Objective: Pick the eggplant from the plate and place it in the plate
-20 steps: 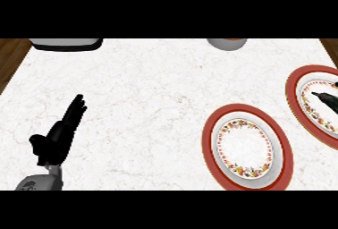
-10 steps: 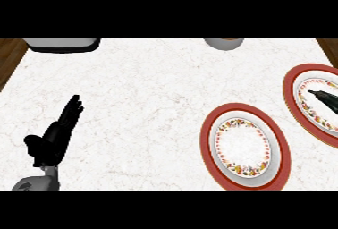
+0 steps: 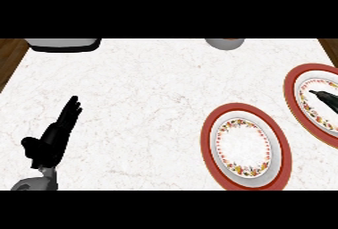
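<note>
2 red-rimmed plates: near plate [image 3: 246,147] bare, far plate [image 3: 315,105] at right edge with 1 eggplant [image 3: 325,99] lying on it. My left hand [image 3: 54,136] rests at lower left, fingers straight, holding nothing. 2 grey objects at the back: 1 [image 3: 64,43], 1 [image 3: 224,43]. Marble counter [image 3: 145,98] between hand and plates.

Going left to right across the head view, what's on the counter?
Left hand → near plate, bare → far plate at the right edge, holding the eggplant.
</note>
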